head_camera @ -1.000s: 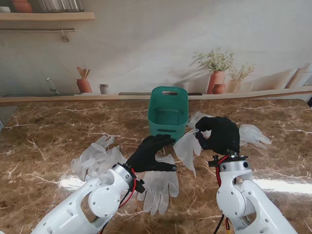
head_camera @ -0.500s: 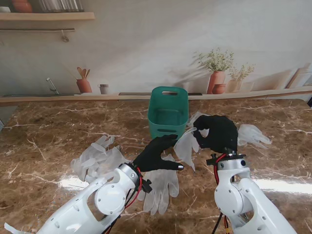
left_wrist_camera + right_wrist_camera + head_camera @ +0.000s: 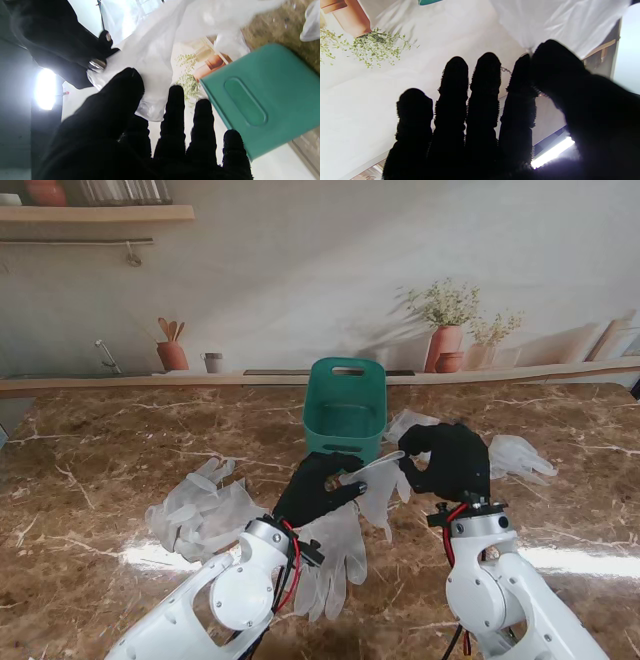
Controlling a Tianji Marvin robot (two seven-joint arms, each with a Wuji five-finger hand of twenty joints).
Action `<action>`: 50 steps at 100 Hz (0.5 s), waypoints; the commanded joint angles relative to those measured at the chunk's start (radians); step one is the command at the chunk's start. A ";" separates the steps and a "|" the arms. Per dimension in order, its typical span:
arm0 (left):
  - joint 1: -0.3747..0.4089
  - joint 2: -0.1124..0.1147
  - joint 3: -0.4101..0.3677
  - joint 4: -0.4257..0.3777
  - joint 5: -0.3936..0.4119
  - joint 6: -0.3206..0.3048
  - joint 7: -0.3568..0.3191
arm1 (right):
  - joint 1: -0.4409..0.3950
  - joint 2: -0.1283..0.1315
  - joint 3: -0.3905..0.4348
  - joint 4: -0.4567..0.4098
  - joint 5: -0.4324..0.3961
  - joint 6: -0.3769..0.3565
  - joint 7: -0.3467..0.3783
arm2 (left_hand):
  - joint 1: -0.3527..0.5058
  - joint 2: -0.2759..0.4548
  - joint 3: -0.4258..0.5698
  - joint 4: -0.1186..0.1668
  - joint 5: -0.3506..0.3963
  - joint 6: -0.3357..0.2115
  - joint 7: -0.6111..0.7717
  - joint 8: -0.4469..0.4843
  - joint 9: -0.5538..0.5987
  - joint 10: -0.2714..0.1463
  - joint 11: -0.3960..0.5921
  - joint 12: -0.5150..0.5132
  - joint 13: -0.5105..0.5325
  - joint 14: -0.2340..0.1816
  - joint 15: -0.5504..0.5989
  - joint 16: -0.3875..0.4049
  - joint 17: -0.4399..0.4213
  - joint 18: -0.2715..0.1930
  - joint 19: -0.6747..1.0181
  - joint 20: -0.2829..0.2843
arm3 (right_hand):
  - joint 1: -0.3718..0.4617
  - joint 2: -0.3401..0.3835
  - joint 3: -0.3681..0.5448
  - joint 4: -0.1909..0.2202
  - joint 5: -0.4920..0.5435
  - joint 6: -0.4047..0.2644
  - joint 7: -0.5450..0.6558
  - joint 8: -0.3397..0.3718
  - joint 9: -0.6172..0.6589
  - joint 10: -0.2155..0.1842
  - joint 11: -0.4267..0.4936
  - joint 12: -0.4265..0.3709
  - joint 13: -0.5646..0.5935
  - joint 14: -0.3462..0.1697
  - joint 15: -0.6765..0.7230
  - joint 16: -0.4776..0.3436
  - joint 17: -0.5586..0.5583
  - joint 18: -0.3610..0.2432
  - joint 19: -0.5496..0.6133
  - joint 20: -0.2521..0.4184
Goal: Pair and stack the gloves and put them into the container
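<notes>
Stand view: a green bin (image 3: 345,418) stands at the far middle of the marble table (image 3: 90,460). Just near of it, a clear glove (image 3: 380,480) hangs in the air between the two black hands. The right hand (image 3: 447,460) pinches its upper edge, thumb against forefinger. The left hand (image 3: 318,488) meets the glove's left edge with fingers straight, thumb above it. A second glove (image 3: 335,565) lies flat on the table nearer to me, partly under the left wrist. A heap of gloves (image 3: 200,505) lies to the left, and one more glove (image 3: 520,455) to the right, behind the right hand.

Left wrist view: the left hand (image 3: 140,140) has its thumb pressed on the glove (image 3: 155,55), the other fingers spread and straight behind it; whether it truly grips I cannot tell. The right hand (image 3: 57,45) nips the film. The bin (image 3: 270,95) sits close by.

Right wrist view: the right hand (image 3: 495,117) has thumb and forefinger closed on the glove's (image 3: 560,22) edge, the other three fingers straight and free.
</notes>
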 commanded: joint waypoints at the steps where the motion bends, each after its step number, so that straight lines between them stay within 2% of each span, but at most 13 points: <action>1: 0.007 0.012 -0.016 -0.028 0.026 -0.001 0.015 | -0.040 0.005 0.008 -0.028 -0.006 -0.006 0.009 | -0.014 -0.013 0.062 -0.016 0.041 -0.029 0.033 -0.014 0.178 -0.031 0.053 0.105 0.152 0.029 0.095 0.064 0.027 0.029 0.084 0.044 | 0.022 -0.008 0.081 0.053 0.069 -0.046 0.081 0.014 0.020 0.003 0.008 0.011 0.019 0.009 0.009 0.013 0.000 0.001 0.028 0.004; 9: 0.017 0.024 -0.039 -0.054 0.073 -0.010 0.017 | -0.076 0.007 0.027 -0.067 -0.019 -0.023 0.008 | -0.015 -0.025 0.086 -0.027 0.055 -0.030 0.041 -0.030 0.318 -0.032 0.059 0.181 0.285 0.049 0.193 0.122 0.074 0.087 0.254 0.061 | 0.019 -0.010 0.085 0.050 0.070 -0.047 0.082 0.011 0.018 0.005 0.001 0.006 0.017 0.011 0.002 0.009 -0.003 0.003 0.025 0.003; 11: 0.021 0.027 -0.045 -0.063 0.082 -0.013 0.015 | -0.086 0.008 0.032 -0.078 -0.020 -0.028 0.010 | -0.012 -0.025 0.085 -0.028 0.057 -0.028 0.042 -0.035 0.346 -0.031 0.074 0.193 0.313 0.053 0.216 0.135 0.074 0.096 0.327 0.026 | 0.017 -0.009 0.085 0.050 0.069 -0.046 0.082 0.010 0.017 0.005 0.000 0.005 0.017 0.012 0.000 0.009 -0.003 0.003 0.024 0.003; 16: 0.035 0.037 -0.062 -0.090 0.100 -0.022 0.005 | -0.110 0.008 0.041 -0.105 -0.022 -0.042 0.015 | -0.008 -0.028 0.086 -0.031 0.068 -0.021 0.041 -0.046 0.393 -0.031 0.105 0.208 0.361 0.058 0.261 0.157 0.078 0.104 0.433 0.022 | 0.014 -0.010 0.087 0.050 0.069 -0.043 0.083 0.008 0.018 0.008 -0.003 0.002 0.018 0.015 -0.003 0.007 -0.004 0.004 0.022 0.003; 18: 0.042 0.041 -0.069 -0.102 0.109 -0.025 0.001 | -0.120 0.009 0.045 -0.116 -0.023 -0.048 0.018 | -0.009 -0.030 0.089 -0.033 0.075 -0.015 0.041 -0.060 0.410 -0.029 0.121 0.208 0.380 0.059 0.279 0.164 0.077 0.110 0.490 -0.015 | 0.014 -0.011 0.087 0.050 0.070 -0.043 0.083 0.007 0.020 0.009 -0.003 0.002 0.019 0.016 -0.003 0.007 -0.004 0.004 0.022 0.002; 22: 0.058 0.050 -0.085 -0.127 0.129 -0.032 -0.010 | -0.143 0.011 0.055 -0.140 -0.025 -0.062 0.032 | -0.008 -0.031 0.087 -0.034 0.085 -0.009 0.036 -0.075 0.431 -0.022 0.143 0.210 0.406 0.060 0.308 0.178 0.084 0.113 0.549 -0.027 | 0.010 -0.012 0.088 0.050 0.071 -0.042 0.083 0.005 0.024 0.009 -0.003 0.002 0.022 0.016 -0.003 0.007 -0.004 0.004 0.022 0.002; 30: 0.093 0.067 -0.120 -0.180 0.168 -0.048 -0.034 | -0.188 0.015 0.074 -0.185 -0.029 -0.092 0.064 | -0.012 -0.035 0.085 -0.034 0.098 -0.010 0.032 -0.091 0.455 -0.026 0.173 0.222 0.434 0.052 0.344 0.198 0.095 0.115 0.609 -0.037 | 0.005 -0.011 0.091 0.052 0.073 -0.043 0.084 0.002 0.028 0.009 -0.003 0.000 0.027 0.017 -0.003 0.007 -0.004 0.004 0.022 0.003; 34: 0.112 0.076 -0.138 -0.206 0.178 -0.056 -0.051 | -0.210 0.017 0.084 -0.206 -0.031 -0.107 0.079 | -0.013 -0.038 0.087 -0.033 0.106 -0.005 0.028 -0.099 0.463 -0.022 0.184 0.228 0.436 0.075 0.359 0.210 0.098 0.116 0.624 -0.045 | 0.002 -0.011 0.092 0.052 0.072 -0.042 0.084 0.000 0.031 0.009 -0.003 -0.001 0.030 0.018 -0.003 0.007 -0.004 0.004 0.022 0.003; 50: 0.167 0.100 -0.198 -0.272 0.222 -0.083 -0.103 | -0.277 0.018 0.115 -0.271 -0.009 -0.163 0.122 | -0.018 -0.041 0.084 -0.030 0.119 -0.012 0.018 -0.116 0.473 -0.026 0.192 0.231 0.441 0.073 0.373 0.221 0.101 0.119 0.639 -0.055 | 0.006 -0.012 0.094 0.054 0.073 -0.037 0.090 -0.003 0.035 0.009 -0.004 -0.001 0.035 0.018 -0.004 0.008 -0.004 0.005 0.021 0.003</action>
